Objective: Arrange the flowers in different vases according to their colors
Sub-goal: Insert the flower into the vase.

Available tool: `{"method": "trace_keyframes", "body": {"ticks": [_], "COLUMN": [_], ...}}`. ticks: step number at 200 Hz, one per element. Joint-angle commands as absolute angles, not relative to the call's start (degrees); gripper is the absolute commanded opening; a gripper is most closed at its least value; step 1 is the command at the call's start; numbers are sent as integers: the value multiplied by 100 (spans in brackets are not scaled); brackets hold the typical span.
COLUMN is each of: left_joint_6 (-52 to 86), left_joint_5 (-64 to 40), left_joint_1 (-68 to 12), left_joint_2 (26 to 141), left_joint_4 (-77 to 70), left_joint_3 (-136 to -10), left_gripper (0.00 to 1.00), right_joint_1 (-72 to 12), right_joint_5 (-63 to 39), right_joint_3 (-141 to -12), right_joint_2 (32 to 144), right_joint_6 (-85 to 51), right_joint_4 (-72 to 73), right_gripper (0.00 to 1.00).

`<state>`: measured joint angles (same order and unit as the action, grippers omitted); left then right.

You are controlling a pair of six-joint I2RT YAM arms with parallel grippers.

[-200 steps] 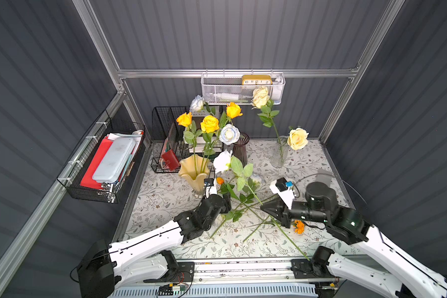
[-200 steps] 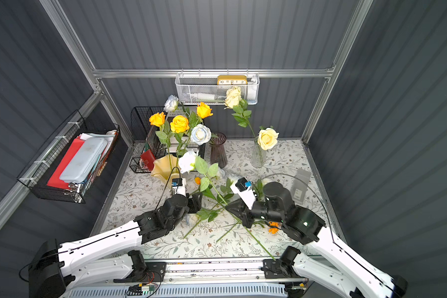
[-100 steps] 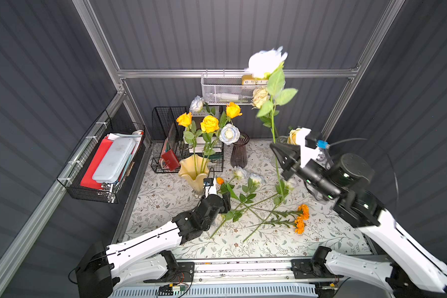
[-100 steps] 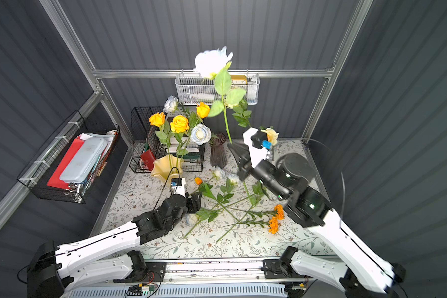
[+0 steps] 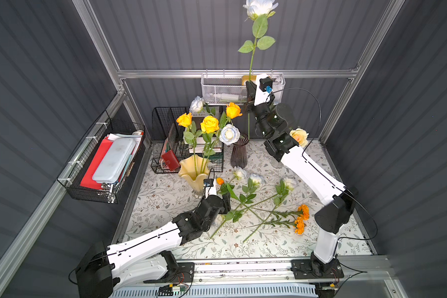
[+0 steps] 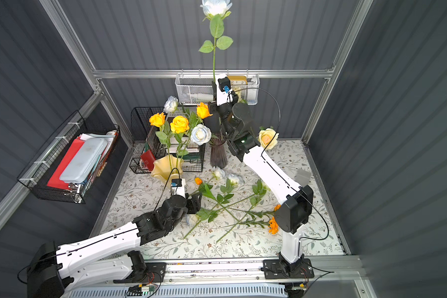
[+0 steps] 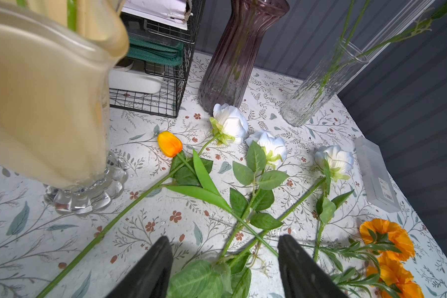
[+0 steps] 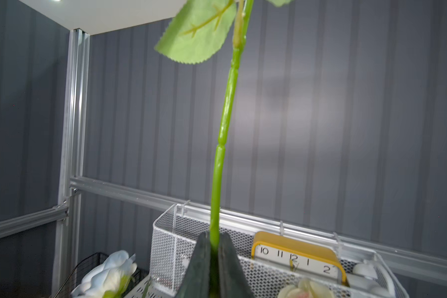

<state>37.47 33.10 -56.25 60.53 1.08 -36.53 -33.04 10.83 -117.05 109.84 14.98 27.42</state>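
Creamy-yellow vase (image 7: 44,103): glossy, opaque, on a clear glass foot.
Purple vase (image 7: 232,56): ribbed translucent glass, shiny.
Clear vase (image 7: 318,87): pebbled glass.
Bluish-white rose (image 8: 221,144): smooth plastic-looking stem, matt cloth-like leaf.
Marigolds (image 7: 387,237): ruffled cloth-like petals.
Tablecloth (image 7: 49,219): matt, printed.
Box (image 7: 374,178): frosted plastic.
Wire rack (image 7: 150,100): black metal.
Wall basket (image 8: 170,247): white perforated metal.
Frame (image 8: 75,116): brushed metal.
Walls (image 8: 320,103): matt grey ribbed panels.

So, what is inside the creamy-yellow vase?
Yellow-orange roses stand in the creamy-yellow vase, blooms above its rim. Its opaque wall hides the stems' lower ends.
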Motion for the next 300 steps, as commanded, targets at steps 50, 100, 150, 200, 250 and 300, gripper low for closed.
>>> {"method": "trace_keyframes", "body": {"ticks": [50,100,150,200,250,300], "left_joint_6": [3626,3612,3600,3623,3647,3791], "left_joint_5": [3200,3234,3283,3193,3142,3188], "left_joint_1": [-5572,-5550,-5533,-5520,-5502,-5484], "left_joint_2": [6276,6365,6432,6329,6267,6229], "left_joint_4": [-77,-147,-175,-311,-279,-226], "left_joint_3": [-3560,-3491,-3420,-3339,-3383,-3429], "left_gripper": [69,70,70,70,71,71], "right_joint_1": [-2960,-2961,-2956,-3150,-3253,-3477], "right_joint_5": [1165,1130,965,998,992,-145], "right_joint_3": [-12693,-12653,-11390,-9452,-7470,-6448], "right_joint_2": [12207,12715,12582,11307,9216,7287], "right_joint_6": [1019,729,549,1009,801,-65], "right_joint_4": [3361,3412,4365,4703,3759,597], "right_gripper": [0,0,3,68,80,78]}}
